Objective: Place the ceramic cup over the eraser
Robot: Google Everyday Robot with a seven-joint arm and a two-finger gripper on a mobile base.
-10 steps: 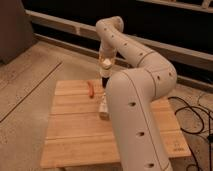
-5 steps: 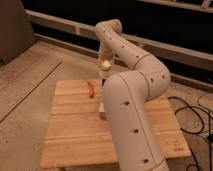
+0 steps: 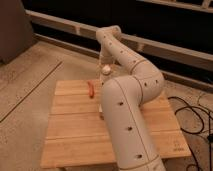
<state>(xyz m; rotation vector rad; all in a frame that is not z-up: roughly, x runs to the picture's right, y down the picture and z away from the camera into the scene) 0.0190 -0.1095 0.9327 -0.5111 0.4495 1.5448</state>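
ceramic cup (image 3: 106, 69) in gripper (image 3: 105, 71), above table (image 3: 75, 130)

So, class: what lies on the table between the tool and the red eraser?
Only bare wood of the table, in the camera view, between the tool, holding the cup, and the eraser.

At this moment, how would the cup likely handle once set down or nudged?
The cup at the gripper looks glossy, so probably slippery. It seems small and ceramic: likely light but chippable. Being round, it might roll across the table if tipped.
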